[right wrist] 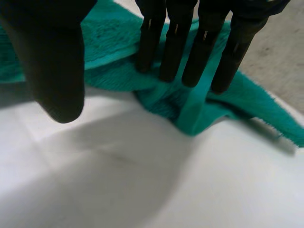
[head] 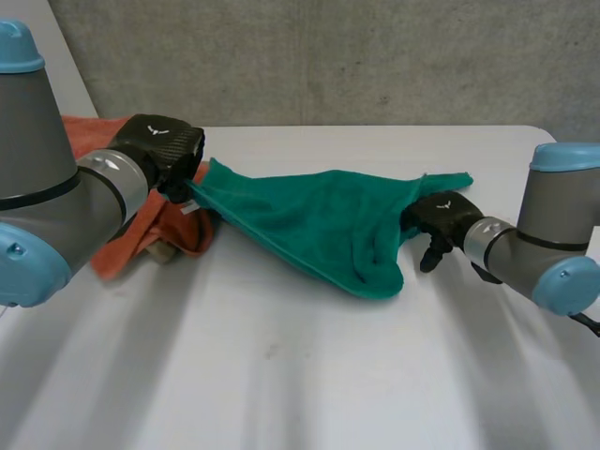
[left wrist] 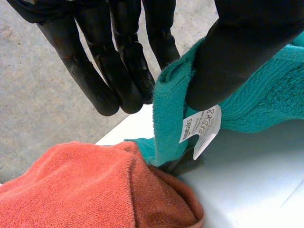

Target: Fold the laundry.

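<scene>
Our left hand (head: 157, 142) pinches one corner of the green towel (head: 309, 220) between thumb and fingers; our right hand (head: 441, 217) presses straight, open fingers on its opposite end.

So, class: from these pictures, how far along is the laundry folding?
Done: nothing is folded yet. In hand: the green towel is stretched between the left hand, pinching one corner, and the right hand, which presses on its other end. Left: folding it, then the crumpled orange towel.
</scene>
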Controlling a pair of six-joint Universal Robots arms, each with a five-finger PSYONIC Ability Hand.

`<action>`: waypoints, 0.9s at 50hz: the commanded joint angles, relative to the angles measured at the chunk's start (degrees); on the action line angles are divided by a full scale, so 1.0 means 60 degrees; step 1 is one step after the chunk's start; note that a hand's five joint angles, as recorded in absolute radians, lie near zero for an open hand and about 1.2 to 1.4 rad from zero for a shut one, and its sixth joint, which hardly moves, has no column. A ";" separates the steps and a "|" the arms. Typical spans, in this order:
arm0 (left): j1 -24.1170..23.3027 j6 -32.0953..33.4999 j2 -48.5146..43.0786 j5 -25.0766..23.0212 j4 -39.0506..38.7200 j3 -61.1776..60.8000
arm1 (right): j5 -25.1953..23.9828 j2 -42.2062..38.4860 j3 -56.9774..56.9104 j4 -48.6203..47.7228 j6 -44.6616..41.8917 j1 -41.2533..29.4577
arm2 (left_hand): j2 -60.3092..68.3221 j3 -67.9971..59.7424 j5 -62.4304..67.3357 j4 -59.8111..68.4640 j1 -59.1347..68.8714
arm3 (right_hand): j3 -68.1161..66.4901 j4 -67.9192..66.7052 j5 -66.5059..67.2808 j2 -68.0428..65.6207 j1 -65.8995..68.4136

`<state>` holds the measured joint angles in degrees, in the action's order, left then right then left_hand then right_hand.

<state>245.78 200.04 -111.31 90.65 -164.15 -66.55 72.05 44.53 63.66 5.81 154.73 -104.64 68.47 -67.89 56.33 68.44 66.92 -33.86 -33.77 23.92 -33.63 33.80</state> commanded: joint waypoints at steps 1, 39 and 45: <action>0.0243 -0.0001 0.0080 -0.0036 0.0025 0.0003 | 0.0794 0.0252 -0.0005 -0.0500 -0.0503 -0.0109 | 0.1922 -0.2018 0.2278 0.1927 0.2180 | -0.2972 -0.2986 0.2961 -0.3009 0.2982; 0.0566 -0.0045 0.0036 -0.0182 0.0068 -0.0144 | -0.1768 -0.1063 -0.0969 -0.3488 -0.3025 0.0404 | 0.1922 -0.2018 0.2278 0.1927 0.2180 | -0.0032 -0.0046 0.0021 -0.0069 0.0042; 0.0654 -0.0118 0.0110 -0.0182 0.0083 -0.0159 | -0.1564 -0.2309 -0.2464 -0.3034 -0.3361 0.0243 | 0.1922 -0.2018 0.2278 0.1927 0.2180 | -0.4669 -0.4683 0.4658 -0.4706 0.4679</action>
<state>249.29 199.70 -111.04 89.56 -163.73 -67.42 61.50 36.78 56.40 -15.11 136.40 -102.46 68.47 -67.90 56.33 68.45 66.92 -35.07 -35.08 25.40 -35.09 34.96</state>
